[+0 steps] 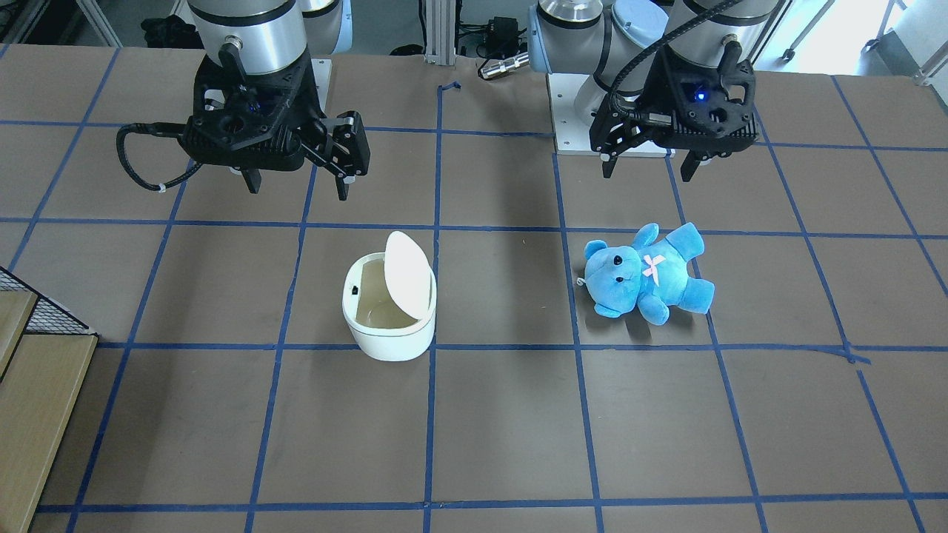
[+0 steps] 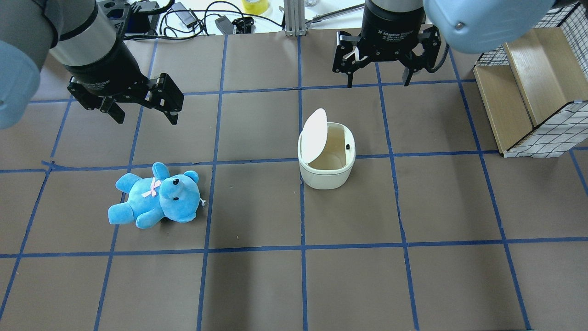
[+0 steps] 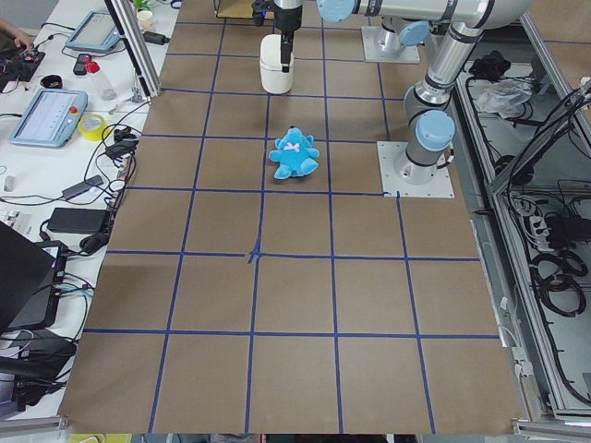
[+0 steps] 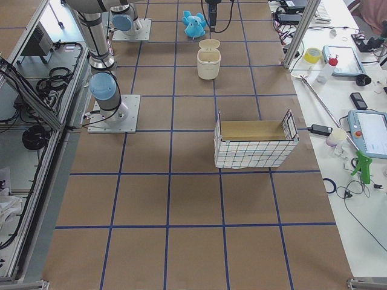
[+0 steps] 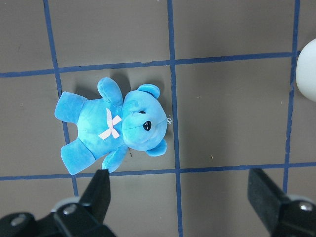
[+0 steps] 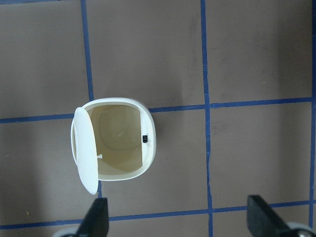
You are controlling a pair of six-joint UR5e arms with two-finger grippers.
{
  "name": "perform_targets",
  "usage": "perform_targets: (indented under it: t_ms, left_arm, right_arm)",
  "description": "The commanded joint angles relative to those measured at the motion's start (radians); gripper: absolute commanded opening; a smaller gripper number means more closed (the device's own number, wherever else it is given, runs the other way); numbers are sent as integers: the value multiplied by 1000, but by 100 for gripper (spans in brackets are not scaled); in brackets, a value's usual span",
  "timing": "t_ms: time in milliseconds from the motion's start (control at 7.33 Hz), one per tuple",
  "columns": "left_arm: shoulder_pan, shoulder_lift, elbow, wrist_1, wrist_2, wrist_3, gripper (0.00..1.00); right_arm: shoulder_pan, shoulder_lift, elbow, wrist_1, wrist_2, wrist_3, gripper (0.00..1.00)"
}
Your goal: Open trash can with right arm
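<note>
The white trash can (image 1: 389,337) stands near the table's middle with its lid (image 1: 407,274) swung up on edge, and its inside shows empty. It also appears in the overhead view (image 2: 324,179) and the right wrist view (image 6: 150,140). My right gripper (image 2: 377,82) hangs open and empty above the table, behind the can and apart from it; it also shows in the front view (image 1: 298,185). My left gripper (image 2: 145,117) is open and empty, hanging above a blue teddy bear.
The blue teddy bear (image 2: 156,195) lies on its back on the robot's left side and shows in the left wrist view (image 5: 113,126). A wire basket with wooden boxes (image 2: 528,82) stands at the table's right edge. Blue tape lines grid the brown table.
</note>
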Motion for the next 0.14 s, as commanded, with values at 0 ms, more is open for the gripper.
perform_targets:
  t_ms: [0]
  left_arm:
    - [0,0,0,0,0,0,100]
  right_arm:
    - [1,-2,1,3,-3,2,100]
